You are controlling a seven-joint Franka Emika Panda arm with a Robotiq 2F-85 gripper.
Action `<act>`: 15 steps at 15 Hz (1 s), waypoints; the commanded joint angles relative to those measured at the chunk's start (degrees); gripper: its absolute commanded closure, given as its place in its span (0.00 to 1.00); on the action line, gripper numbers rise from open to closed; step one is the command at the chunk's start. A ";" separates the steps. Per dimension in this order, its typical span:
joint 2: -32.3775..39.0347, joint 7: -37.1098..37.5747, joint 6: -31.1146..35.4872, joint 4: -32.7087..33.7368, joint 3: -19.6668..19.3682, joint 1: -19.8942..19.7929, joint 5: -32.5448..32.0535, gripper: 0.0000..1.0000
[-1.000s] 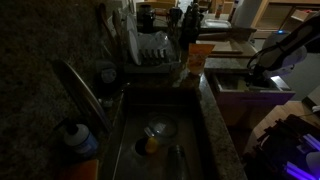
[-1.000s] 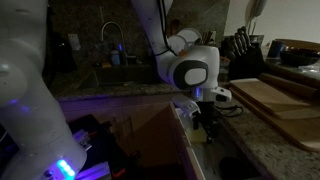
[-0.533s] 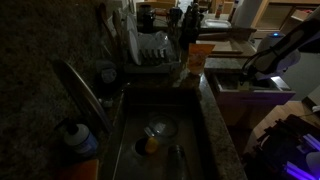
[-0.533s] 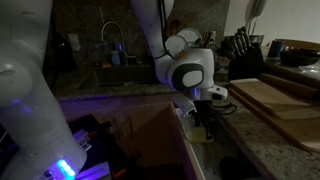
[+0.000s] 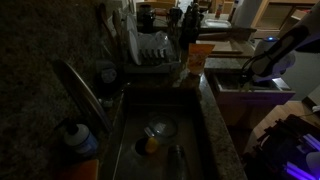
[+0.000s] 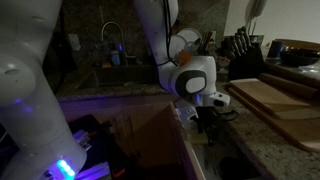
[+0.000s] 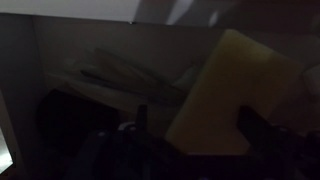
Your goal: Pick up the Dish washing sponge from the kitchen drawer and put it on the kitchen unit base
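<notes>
In an exterior view, the camera sits high and close over the sink (image 5: 150, 140). It faces along the surface (image 5: 218, 130) toward the far arm (image 5: 275, 55) and kitchen drawer (image 5: 240, 85). In an exterior view from the opposite end, low and near, the arm (image 6: 188, 75) fills the middle with the faucet (image 6: 110, 36) behind. The wrist view peers closely into the kitchen drawer (image 7: 80, 50).

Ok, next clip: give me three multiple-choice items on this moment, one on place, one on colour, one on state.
1. The hand is: A down at the drawer; B raised well clear of it; C out of view.
2. The sponge is: A blue; B pale yellow; C green.
3. The drawer is: A shut; B pulled open; C taken out.
Key: A, an exterior view shows the hand low at the drawer; B, the wrist view shows that colour; B, the drawer's pale inside is exposed.
</notes>
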 commanded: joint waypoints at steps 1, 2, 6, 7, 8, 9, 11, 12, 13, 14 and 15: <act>1.42 -0.85 -3.07 2.39 0.71 -0.57 1.62 0.39; 1.37 -1.06 -3.64 2.66 1.13 -0.81 1.86 0.47; 1.48 -1.23 -5.97 4.68 2.06 -1.70 2.85 0.73; 1.57 -1.20 -6.44 5.24 2.12 -1.91 3.08 0.80; 1.67 -0.95 -7.06 5.76 2.02 -1.95 3.32 0.88; 1.70 -1.07 -7.39 6.05 2.16 -2.19 3.52 0.94; 1.83 -0.91 -8.27 6.74 2.22 -2.44 3.74 1.00; 1.89 -0.85 -8.52 6.99 2.23 -2.51 3.78 1.00; 1.93 -0.74 -8.59 7.17 2.21 -2.52 3.79 1.00; 1.96 -0.64 -8.71 7.31 2.14 -2.49 3.75 1.00; 1.93 -0.60 -8.56 7.32 2.11 -2.43 3.67 1.00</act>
